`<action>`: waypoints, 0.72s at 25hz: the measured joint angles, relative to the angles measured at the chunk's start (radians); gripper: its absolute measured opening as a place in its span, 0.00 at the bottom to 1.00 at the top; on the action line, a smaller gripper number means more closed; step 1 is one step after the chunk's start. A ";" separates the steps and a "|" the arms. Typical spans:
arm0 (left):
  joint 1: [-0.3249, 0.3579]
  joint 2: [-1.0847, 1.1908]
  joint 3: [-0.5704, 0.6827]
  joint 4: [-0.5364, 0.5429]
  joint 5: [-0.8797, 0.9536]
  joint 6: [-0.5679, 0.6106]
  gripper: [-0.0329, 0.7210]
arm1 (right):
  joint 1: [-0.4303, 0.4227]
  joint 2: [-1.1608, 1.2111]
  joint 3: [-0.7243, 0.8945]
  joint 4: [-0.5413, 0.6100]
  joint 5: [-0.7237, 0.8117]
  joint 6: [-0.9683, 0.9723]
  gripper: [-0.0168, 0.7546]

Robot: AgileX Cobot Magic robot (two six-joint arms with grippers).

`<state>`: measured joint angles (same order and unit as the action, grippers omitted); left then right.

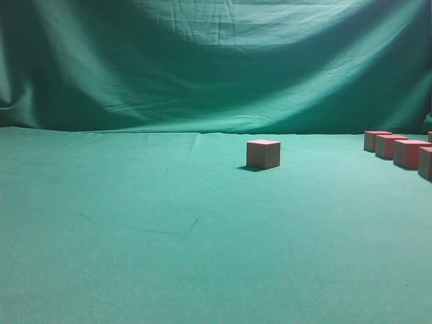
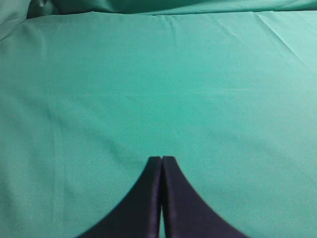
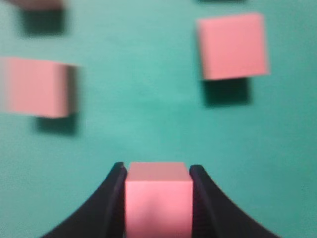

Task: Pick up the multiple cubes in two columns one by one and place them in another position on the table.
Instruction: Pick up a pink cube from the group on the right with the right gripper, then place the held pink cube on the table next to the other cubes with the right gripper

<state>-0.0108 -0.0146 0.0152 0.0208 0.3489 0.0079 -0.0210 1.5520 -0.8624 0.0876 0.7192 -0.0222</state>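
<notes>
A pink cube (image 1: 263,154) stands alone on the green cloth near the middle of the exterior view. Several more pink cubes (image 1: 411,153) stand in a row at the right edge. Neither gripper shows in the exterior view. In the right wrist view my right gripper (image 3: 157,171) is shut on a pink cube (image 3: 158,198) held between both fingers. Other pink cubes lie beyond it on the cloth, one at the upper right (image 3: 233,45) and one at the left (image 3: 37,87). My left gripper (image 2: 161,158) is shut and empty over bare cloth.
The table is covered in green cloth (image 1: 135,223), and a green curtain (image 1: 202,61) hangs behind it. A third cube edge (image 3: 37,4) shows at the top left of the right wrist view. The right wrist view is blurred.
</notes>
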 joint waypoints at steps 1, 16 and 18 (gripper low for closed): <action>0.000 0.000 0.000 0.000 0.000 0.000 0.04 | 0.023 -0.027 0.000 0.041 0.002 -0.037 0.36; 0.000 0.000 0.000 0.000 0.000 0.000 0.04 | 0.428 0.022 -0.506 0.201 0.329 -0.223 0.36; 0.000 0.000 0.000 0.000 0.000 0.000 0.04 | 0.471 0.092 -0.589 0.189 0.360 -0.241 0.36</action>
<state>-0.0108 -0.0146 0.0152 0.0208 0.3489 0.0079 0.4501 1.6438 -1.4516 0.2768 1.0789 -0.2634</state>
